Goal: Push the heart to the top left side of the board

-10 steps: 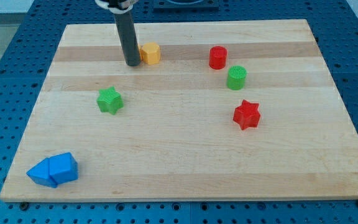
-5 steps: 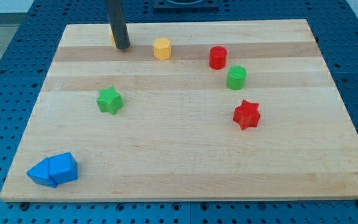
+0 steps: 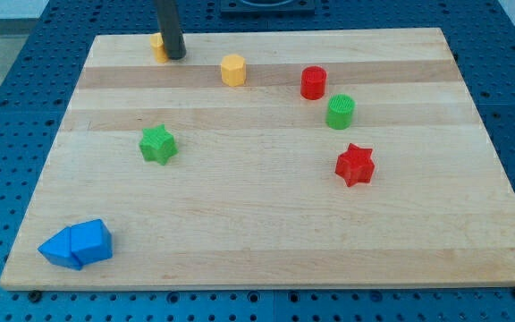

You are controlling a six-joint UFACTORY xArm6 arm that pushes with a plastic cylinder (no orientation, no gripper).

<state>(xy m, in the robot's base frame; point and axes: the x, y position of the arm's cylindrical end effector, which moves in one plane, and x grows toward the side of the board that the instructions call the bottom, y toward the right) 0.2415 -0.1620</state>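
Note:
My tip point(image 3: 176, 56) rests near the board's top edge, left of centre. A small yellow block point(image 3: 157, 45) sits against the rod's left side, close to the top edge. The rod partly hides it, so I cannot make out its shape. A yellow hexagon block point(image 3: 232, 70) lies to the right of the tip, apart from it.
A green star point(image 3: 158, 144) lies left of centre. A red cylinder point(image 3: 313, 82), a green cylinder point(image 3: 340, 112) and a red star point(image 3: 355, 165) stand on the right half. Two blue blocks point(image 3: 77, 245) touch each other at the bottom left corner.
My tip has moved up and left, away from the yellow hexagon. The small yellow block beside it has slid up towards the top edge. The hexagon ended slightly further right.

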